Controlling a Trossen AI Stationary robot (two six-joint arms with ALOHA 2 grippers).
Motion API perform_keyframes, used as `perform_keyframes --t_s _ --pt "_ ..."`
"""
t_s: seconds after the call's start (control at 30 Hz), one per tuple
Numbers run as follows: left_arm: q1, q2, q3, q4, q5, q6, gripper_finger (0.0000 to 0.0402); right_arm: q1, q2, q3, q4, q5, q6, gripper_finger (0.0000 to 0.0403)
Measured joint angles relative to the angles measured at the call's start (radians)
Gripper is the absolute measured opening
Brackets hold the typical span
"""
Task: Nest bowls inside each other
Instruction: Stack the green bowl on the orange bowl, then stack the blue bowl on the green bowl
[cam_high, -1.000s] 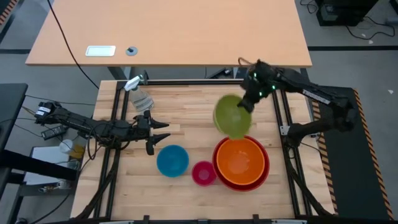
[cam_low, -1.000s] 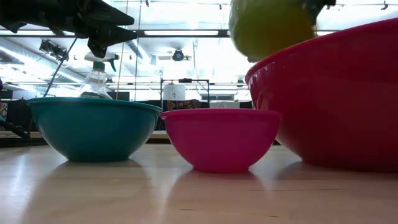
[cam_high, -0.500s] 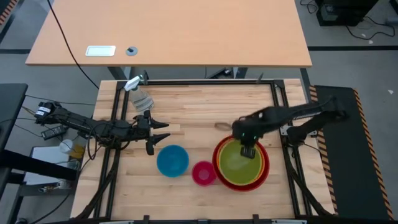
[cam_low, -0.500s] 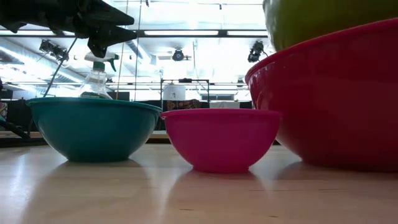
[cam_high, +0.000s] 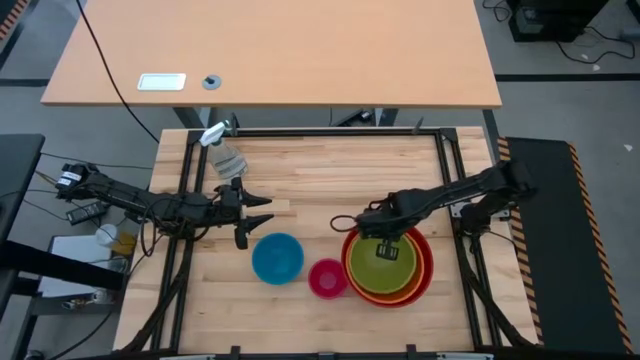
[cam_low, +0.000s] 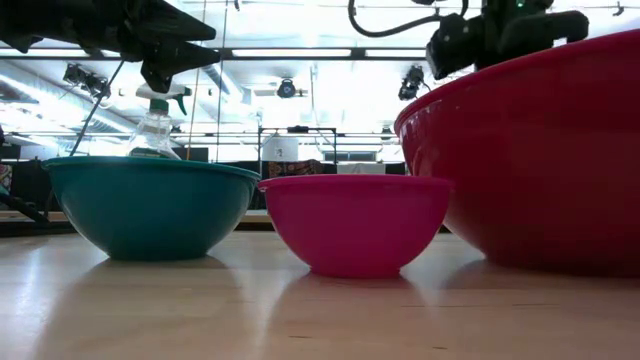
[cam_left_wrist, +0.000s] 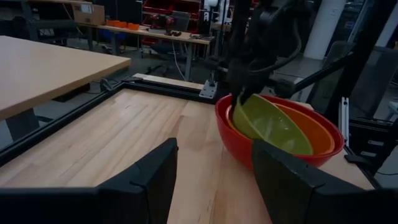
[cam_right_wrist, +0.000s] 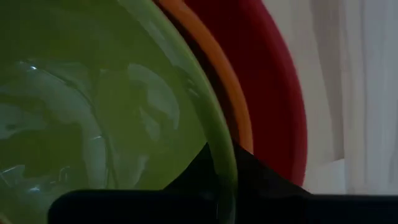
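A red bowl (cam_high: 425, 278) stands at the near right with an orange bowl (cam_high: 418, 262) nested in it. A green bowl (cam_high: 382, 270) lies inside the orange one, and my right gripper (cam_high: 388, 247) is shut on its rim. The blue bowl (cam_high: 277, 258) and the small pink bowl (cam_high: 327, 278) stand on the wood to the left of the stack, each on its base. My left gripper (cam_high: 262, 213) hovers open just beyond the blue bowl and holds nothing. My right gripper pinches the green bowl's rim (cam_right_wrist: 222, 163) on its far side, one finger inside the bowl and one outside. The fingers come from above and point down. The bowl sits tilted in the orange bowl, with the held rim (cam_left_wrist: 244, 102) raised.
A clear spray bottle (cam_high: 225, 156) stands at the far left of the table. A black frame rail (cam_high: 330, 133) runs along the far edge, and uprights stand at both sides. Bare wood lies in the middle of the table beyond the bowls.
My right gripper has swung from the table's far side toward the near edge and come down, tipping until it points down. The green bowl, carried tipped on its side above the table, now lies open side up inside the orange bowl.
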Motion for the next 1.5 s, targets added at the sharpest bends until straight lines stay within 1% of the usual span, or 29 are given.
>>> perform_keyframes --t_s 0.1,0.2,0.33,0.43,0.57,0.7,0.8,0.83,0.9,1.03,1.1,1.2,1.3,1.4,1.5 --pt "0.0 0.0 0.0 0.0 0.0 0.0 0.0208 -0.004 0.001 0.0 0.002 -0.001 -0.002 0.0054" --pt "0.0 0.0 0.0 0.0 0.0 0.0 0.0208 -0.009 -0.012 0.0 -0.015 -0.014 0.0 0.0086" --pt "0.0 0.0 0.0 0.0 0.0 0.0 0.0208 -0.022 -0.036 0.0 -0.062 -0.078 0.029 0.0132" --pt "0.0 0.0 0.0 -0.001 0.0 0.0 0.0208 -0.034 -0.055 0.0 -0.123 -0.125 0.064 0.0159" --pt "0.0 0.0 0.0 0.0 0.0 0.0 0.0208 -0.043 -0.077 0.0 -0.197 -0.126 0.106 0.0175" --pt "0.0 0.0 0.0 -0.001 0.014 -0.001 0.0208 -0.043 -0.108 0.0 -0.192 -0.107 0.123 0.0175" --pt "0.0 0.0 0.0 -0.001 0.087 -0.023 0.0208 -0.042 -0.139 0.0 -0.103 -0.076 0.115 0.0174" --pt "-0.002 0.0 0.0 -0.001 0.108 -0.023 0.0208 -0.036 -0.148 0.0 -0.05 -0.06 0.1 0.0174" --pt "-0.013 0.0 0.0 -0.001 0.118 -0.023 0.0208 -0.021 -0.159 0.0 0.084 -0.018 0.062 0.0174" --pt "-0.046 0.007 0.027 -0.038 0.086 -0.023 0.0208 0.023 -0.14 0.001 0.41 -0.001 -0.083 0.0174" --pt "-0.072 0.032 0.08 -0.083 0.049 -0.023 0.0208 0.046 -0.108 0.001 0.548 -0.001 -0.169 0.0174" --pt "-0.13 0.098 0.189 -0.221 -0.017 -0.024 0.0208 0.065 -0.053 0.001 0.697 0.0 -0.278 0.0174" --pt "-0.182 0.188 0.295 -0.362 -0.069 -0.043 0.0208 0.072 0.001 0.003 0.796 0.0 -0.354 0.0174" --pt "-0.221 0.272 0.385 -0.474 -0.076 -0.075 0.0208 0.071 0.069 0.056 0.801 0.022 -0.387 0.0174" --pt "-0.244 0.337 0.44 -0.64 -0.076 -0.173 0.0208 0.072 0.151 0.153 0.771 0.042 -0.438 0.0174"
